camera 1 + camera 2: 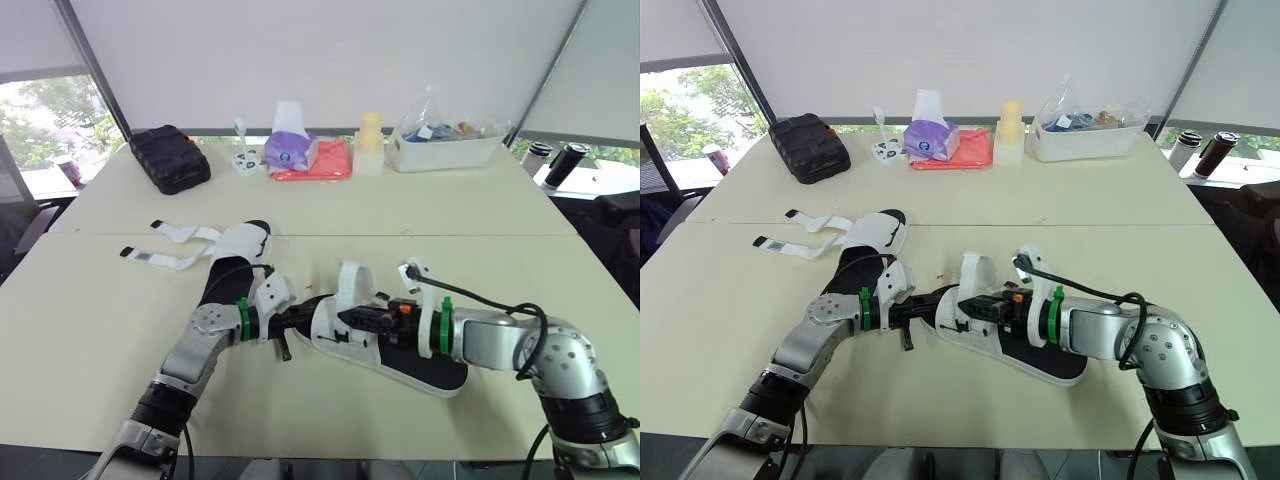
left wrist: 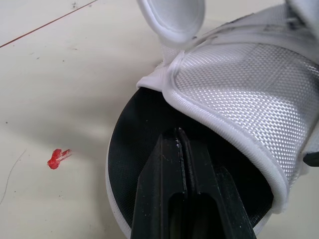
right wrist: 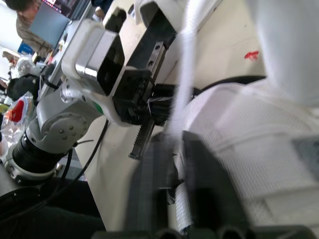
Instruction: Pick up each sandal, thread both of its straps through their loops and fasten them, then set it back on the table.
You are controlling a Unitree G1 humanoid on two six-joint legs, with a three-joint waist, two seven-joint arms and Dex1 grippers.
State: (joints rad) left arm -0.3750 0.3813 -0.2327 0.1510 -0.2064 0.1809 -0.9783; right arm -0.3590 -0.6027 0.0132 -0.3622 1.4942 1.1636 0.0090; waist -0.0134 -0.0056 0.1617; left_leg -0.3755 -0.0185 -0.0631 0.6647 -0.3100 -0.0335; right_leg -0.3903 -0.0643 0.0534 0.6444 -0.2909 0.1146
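The near sandal [image 1: 412, 364] lies slantwise on the counter [image 1: 480, 260], front and centre. It has a black footbed, a white rim and a white mesh upper over its left end. One white strap [image 1: 350, 284] stands up from it in an arch, unfastened. The far sandal [image 1: 240, 244] lies flat just behind it to the left, in the same colours. Its two undone straps, the upper strap [image 1: 186, 233] and the lower strap [image 1: 164, 260], are spread flat leftward and have dark tips.
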